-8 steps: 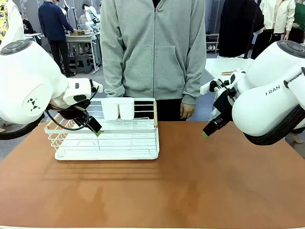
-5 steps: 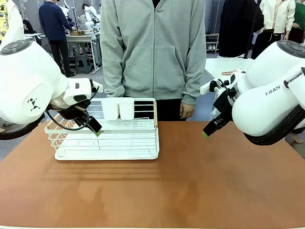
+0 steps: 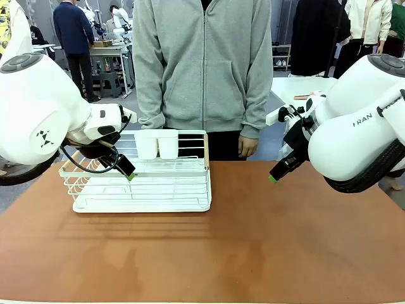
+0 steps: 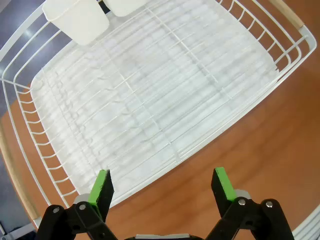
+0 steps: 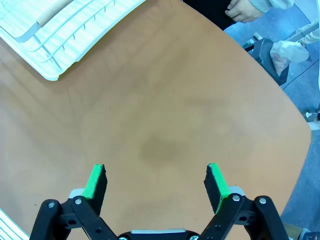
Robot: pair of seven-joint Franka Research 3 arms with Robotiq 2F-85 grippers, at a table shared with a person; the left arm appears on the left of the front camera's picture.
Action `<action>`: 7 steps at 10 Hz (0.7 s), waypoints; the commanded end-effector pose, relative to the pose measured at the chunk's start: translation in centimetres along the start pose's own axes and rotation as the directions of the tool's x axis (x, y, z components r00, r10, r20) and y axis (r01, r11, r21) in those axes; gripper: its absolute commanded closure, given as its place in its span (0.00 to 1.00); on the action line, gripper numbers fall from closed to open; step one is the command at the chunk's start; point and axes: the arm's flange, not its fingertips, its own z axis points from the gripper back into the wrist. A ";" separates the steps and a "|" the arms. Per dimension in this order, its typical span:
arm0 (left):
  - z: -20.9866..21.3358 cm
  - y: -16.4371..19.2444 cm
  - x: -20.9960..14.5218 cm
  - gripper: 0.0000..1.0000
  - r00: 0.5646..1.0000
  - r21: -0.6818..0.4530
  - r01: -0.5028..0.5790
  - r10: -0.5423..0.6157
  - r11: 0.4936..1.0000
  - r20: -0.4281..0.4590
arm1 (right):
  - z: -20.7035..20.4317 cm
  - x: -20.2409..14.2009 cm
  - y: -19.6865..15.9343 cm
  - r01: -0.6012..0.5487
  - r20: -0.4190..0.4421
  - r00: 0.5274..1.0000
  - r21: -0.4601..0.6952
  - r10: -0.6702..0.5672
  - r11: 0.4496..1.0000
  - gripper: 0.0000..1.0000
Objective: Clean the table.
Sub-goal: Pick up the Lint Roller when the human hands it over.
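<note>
The reddish-brown table [image 3: 240, 247] spans the front view, its top bare apart from a white wire rack [image 3: 142, 183] at the back left. My left gripper [image 3: 128, 171] hangs over the rack's near left part; in the left wrist view it [image 4: 162, 184] stands open above the rack's front edge [image 4: 165, 115], holding nothing. My right gripper [image 3: 273, 177] hovers above the table's back right. In the right wrist view this gripper [image 5: 156, 181] is open over bare table top [image 5: 160, 110], with nothing between its fingers.
Two white cups [image 3: 157, 144] hang on the rack's far rail. A person in a grey hoodie [image 3: 202, 63] stands at the far side, one hand [image 3: 248, 147] hanging by the table's edge. A white-topped table [image 3: 304, 85] stands behind on the right.
</note>
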 end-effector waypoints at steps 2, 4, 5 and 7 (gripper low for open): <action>1.6 0.9 1.2 0.00 0.995 -0.100 -0.077 0.070 0.992 -0.076 | 1.8 1.0 -0.9 0.060 0.020 0.998 -0.063 -0.059 0.996 0.00; 5.5 3.7 2.3 0.00 0.978 -0.235 -0.186 0.158 0.954 -0.133 | 5.8 2.0 -2.8 0.221 0.003 0.975 0.044 -0.221 0.974 0.00; 7.0 5.0 2.3 0.00 0.972 -0.307 -0.224 0.189 0.925 -0.141 | 7.4 1.8 -3.8 0.227 -0.060 0.974 0.158 -0.220 0.961 0.00; 9.7 8.7 1.5 0.00 0.946 -0.470 -0.322 0.291 0.822 -0.140 | 11.3 1.3 -7.0 0.433 -0.138 0.901 0.346 -0.412 0.832 0.00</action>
